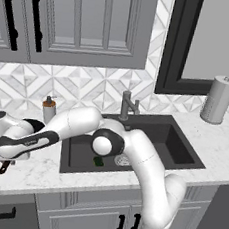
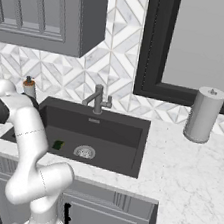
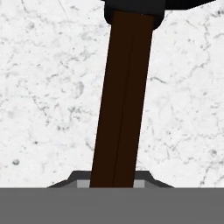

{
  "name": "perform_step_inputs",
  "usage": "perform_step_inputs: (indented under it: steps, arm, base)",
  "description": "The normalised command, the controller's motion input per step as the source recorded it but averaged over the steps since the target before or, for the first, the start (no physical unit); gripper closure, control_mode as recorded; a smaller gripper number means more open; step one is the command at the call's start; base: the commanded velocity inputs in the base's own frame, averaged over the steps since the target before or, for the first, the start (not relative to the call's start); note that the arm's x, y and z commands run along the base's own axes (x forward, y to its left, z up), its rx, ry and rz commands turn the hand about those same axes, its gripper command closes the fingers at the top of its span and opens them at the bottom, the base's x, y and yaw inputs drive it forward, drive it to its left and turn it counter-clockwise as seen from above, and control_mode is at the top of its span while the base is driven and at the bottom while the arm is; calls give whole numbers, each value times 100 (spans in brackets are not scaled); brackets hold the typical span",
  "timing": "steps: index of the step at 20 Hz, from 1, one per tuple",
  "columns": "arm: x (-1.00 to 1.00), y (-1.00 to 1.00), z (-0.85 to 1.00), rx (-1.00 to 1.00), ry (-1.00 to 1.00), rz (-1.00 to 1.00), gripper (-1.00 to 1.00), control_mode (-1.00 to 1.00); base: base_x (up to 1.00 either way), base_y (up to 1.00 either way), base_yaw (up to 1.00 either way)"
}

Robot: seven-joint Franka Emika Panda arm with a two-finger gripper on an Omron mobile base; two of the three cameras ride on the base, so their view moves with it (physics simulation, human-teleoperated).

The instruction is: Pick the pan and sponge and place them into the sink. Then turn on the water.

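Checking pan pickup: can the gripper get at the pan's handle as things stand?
Probably yes: the gripper sits right over the pan's handle on the counter, nothing between them.

No readable text, label, brand, number or sign appears on any surface; faint dark marks on the arm's forearm stay illegible.

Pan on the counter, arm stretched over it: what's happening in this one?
The arm is reaching left of the sink, down at the frying pan's handle on the marble counter. In the hand view, the reddish-brown handle runs straight up between the jaws, but whether they have closed on it cannot be told. The sponge already lies in the basin near the drain. The faucet shows no water running.
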Motion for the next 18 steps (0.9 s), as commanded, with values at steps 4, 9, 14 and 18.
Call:
perform_step_inputs:
  steps: [4,9,14,18]
  arm:
    - [-9,-2,0,0,-3,0,100,-100]
    - [-10,-11,23,4,-1,-8,100,-100]
    - [-18,-17,44,1,0,-15,100,-100]
    - [-22,-29,21,0,0,-17,100,-100]
  base:
    - [0,0,0]
    - [0,0,0]
    - [0,0,0]
    - [0,0,0]
